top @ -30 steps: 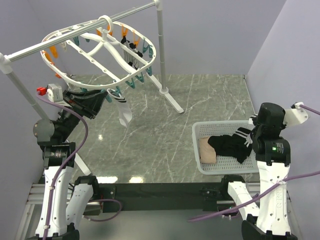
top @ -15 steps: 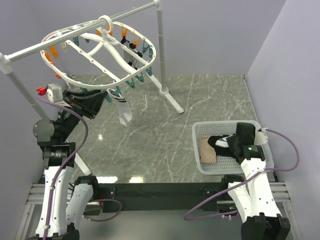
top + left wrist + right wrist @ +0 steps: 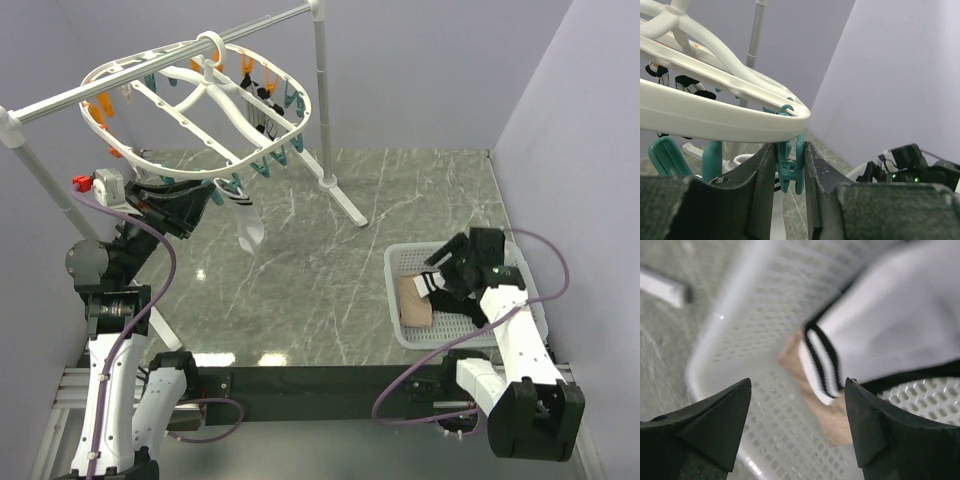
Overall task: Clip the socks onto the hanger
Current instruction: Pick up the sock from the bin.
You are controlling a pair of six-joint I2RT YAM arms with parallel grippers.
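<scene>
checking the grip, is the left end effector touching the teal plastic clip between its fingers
Touching: left wrist view shows the left end effector pinching the teal plastic clip from both sides.

The left arm (image 3: 110, 390) and right arm (image 3: 522, 338) are white-shelled, black-jointed, trailing purple cables (image 3: 173, 265).

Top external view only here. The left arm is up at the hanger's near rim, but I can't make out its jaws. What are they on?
Observer: In the left wrist view, the left jaws are pressed on a teal clip hanging under the hanger rim.
Operator: And the right arm over the basket, is it holding anything?
Observer: No. The right wrist view shows the right jaws wide apart, gripping nothing.
Operator: What lies below them?
Observer: A white sock with a black-striped cuff, lying over a pinkish-beige sock in the basket.
</scene>
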